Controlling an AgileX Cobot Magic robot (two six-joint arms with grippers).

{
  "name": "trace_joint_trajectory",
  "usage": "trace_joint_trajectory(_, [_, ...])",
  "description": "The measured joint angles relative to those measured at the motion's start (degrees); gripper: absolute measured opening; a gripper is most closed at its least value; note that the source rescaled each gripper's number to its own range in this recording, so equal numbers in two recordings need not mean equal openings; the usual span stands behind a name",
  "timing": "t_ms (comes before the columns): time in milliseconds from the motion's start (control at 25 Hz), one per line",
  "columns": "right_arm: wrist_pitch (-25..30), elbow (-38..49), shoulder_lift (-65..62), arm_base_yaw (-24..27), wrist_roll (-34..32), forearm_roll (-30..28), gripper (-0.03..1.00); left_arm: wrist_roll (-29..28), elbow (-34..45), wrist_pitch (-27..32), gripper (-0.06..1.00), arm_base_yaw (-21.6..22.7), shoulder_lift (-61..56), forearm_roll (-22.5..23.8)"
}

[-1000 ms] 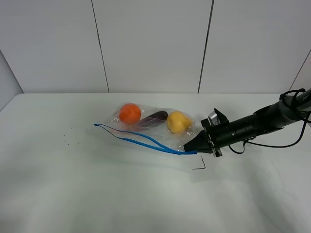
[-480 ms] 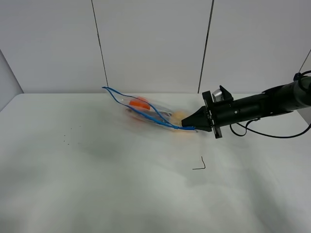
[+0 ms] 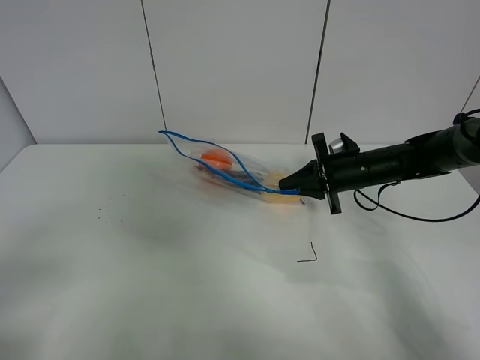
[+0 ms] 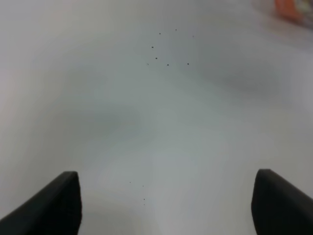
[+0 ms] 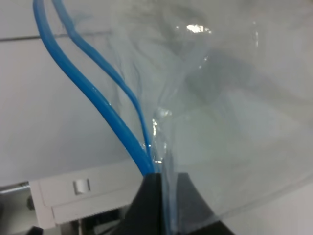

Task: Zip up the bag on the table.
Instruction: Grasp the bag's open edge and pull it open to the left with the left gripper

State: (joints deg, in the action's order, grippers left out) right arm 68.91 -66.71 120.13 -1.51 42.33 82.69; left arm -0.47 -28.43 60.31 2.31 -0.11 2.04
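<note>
The clear bag (image 3: 232,169) hangs lifted off the white table (image 3: 187,285), its blue zipper strip (image 3: 202,157) gaping open and rising to the upper left. Orange fruit (image 3: 217,158) shows through the plastic. My right gripper (image 3: 289,189) is shut on the zipper end at the bag's right corner. In the right wrist view the two blue zipper lines (image 5: 112,98) run down into my shut right gripper (image 5: 164,182), with crinkly plastic (image 5: 225,112) spreading beside them. My left gripper (image 4: 166,205) is open over bare table, far from the bag; a blurred orange patch (image 4: 292,9) shows at the picture's corner.
A small black corner mark (image 3: 309,255) is drawn on the table in front of the right gripper. Tiny black dots (image 3: 105,214) speckle the left part of the tabletop. A panelled white wall (image 3: 240,67) stands behind the table.
The right gripper has lifted the bag's zipper end up and back from the table; the bag now hangs tilted with its open mouth raised toward the wall.
</note>
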Motion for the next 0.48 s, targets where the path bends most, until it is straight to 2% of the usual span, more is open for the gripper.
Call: trace_joint_trajectory(480, [-0.05,0.00,0.00,-0.85,-0.57,0.82,0.00,0.00,0.00,0.00,1.00,0.00,0.00,0.00])
